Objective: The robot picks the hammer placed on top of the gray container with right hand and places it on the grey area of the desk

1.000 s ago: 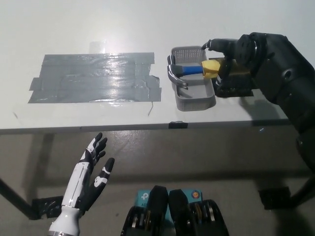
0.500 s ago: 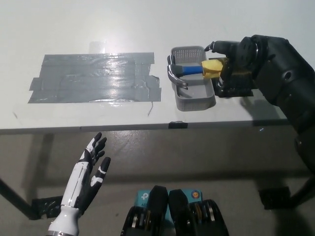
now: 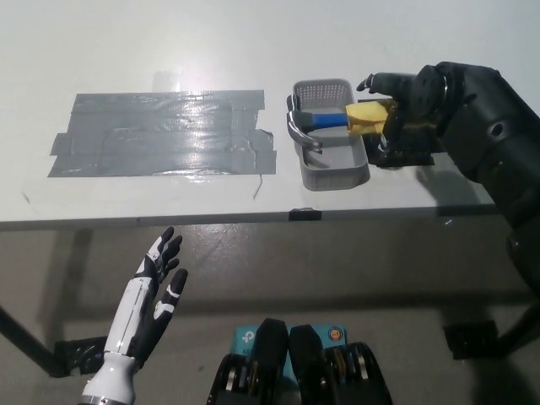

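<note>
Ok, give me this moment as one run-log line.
phase: reach | right hand: at hammer handle end, grasp unclear | hammer: lying across gray container | left hand: open, below desk edge | grey area: bare

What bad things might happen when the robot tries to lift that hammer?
1. The right hand is only at the yellow end of the hammer, far from the heavy metal head, so it may tip or slip out.
2. The hammer lies across the gray container; its curved head could catch the rim and drag the container.
3. The container sits near the desk edge, so a tug might push it off.
</note>
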Controlling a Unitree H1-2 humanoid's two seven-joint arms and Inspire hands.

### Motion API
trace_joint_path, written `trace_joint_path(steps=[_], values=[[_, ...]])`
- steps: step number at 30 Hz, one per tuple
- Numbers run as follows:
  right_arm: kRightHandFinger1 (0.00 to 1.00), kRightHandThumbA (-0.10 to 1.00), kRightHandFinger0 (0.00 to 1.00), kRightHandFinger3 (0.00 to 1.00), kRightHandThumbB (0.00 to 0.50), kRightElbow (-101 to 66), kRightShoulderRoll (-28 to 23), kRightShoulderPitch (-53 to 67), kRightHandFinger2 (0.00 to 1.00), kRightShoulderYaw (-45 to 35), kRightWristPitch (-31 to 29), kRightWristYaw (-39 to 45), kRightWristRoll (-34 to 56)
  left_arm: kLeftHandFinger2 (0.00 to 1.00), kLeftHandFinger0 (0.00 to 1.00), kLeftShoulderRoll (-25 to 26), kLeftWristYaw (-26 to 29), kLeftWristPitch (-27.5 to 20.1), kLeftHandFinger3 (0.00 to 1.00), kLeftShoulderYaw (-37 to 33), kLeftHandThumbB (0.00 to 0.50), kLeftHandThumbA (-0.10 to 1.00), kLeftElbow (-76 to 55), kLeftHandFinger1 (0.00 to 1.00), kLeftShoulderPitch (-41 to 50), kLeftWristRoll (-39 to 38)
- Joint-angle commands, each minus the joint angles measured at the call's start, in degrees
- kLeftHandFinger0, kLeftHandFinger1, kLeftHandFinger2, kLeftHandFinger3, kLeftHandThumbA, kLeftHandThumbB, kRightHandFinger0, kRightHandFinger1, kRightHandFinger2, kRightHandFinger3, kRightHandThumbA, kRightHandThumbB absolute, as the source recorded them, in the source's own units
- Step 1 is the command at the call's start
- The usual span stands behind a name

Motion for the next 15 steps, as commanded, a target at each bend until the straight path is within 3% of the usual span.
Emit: trace_joint_path(steps=[1, 5, 7, 15], values=[[1.00, 1.00, 1.00, 1.00, 0.371, 0.0, -1.2, -4.2, 1.00, -0.5, -1.0, -1.4, -0.2, 1.00, 1.00, 0.4, 0.5, -0.6, 1.00, 0.5, 0.080, 0.90, -1.9, 1.00, -0.6, 0.2], [1.00, 1.00, 1.00, 1.00, 0.371, 0.3, -1.2, -3.8, 1.00, -1.5, 0.0, -1.5, 0.7, 1.00, 1.00, 0.5, 0.6, -0.8, 1.00, 0.5, 0.099, 0.92, -1.8, 1.00, -0.7, 0.3], [1.00, 1.00, 1.00, 1.00, 0.348, 0.4, -1.3, -3.6, 1.00, -2.0, -0.2, -1.1, 1.1, 1.00, 1.00, 0.5, 0.5, -0.5, 1.00, 0.5, 0.092, 0.92, -2.1, 1.00, -0.8, 0.2], [1.00, 1.00, 1.00, 1.00, 0.346, 1.6, -0.8, -2.9, 1.00, 0.1, -0.8, -2.7, -1.6, 1.00, 1.00, 0.5, 0.3, -0.3, 1.00, 0.4, 0.085, 0.90, -2.1, 1.00, -0.7, -0.1]])
